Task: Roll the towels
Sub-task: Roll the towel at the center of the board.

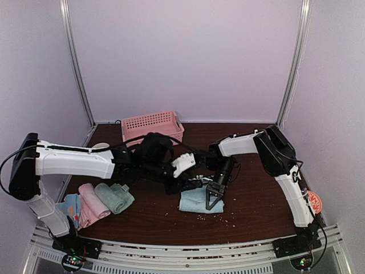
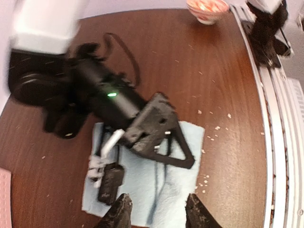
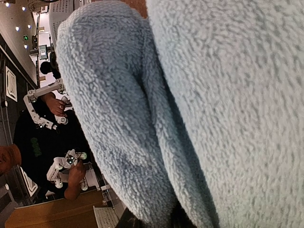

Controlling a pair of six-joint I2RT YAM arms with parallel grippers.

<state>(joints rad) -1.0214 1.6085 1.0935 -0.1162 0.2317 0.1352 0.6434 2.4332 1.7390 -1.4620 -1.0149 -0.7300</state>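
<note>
Dark brown bench (image 1: pixel 256 205) carries the light blue towel (image 1: pixel 191 204), spread nearly flat at centre. The left gripper (image 2: pixel 158 213) is held over its edge, jaws part open. The right gripper (image 1: pixel 213 200) is pressed into the cloth; its jaws are nearly closed on it. Rolling is judged barely begun: an edge must next be turned over.

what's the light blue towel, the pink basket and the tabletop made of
Light blue towel: soft fleecy cloth, likely microfibre or terry, fuzzy nap close up. Pink basket: looks moulded plastic, rigid perforated walls. Tabletop: dark wood-look surface, perhaps laminate, faint sheen.
</note>
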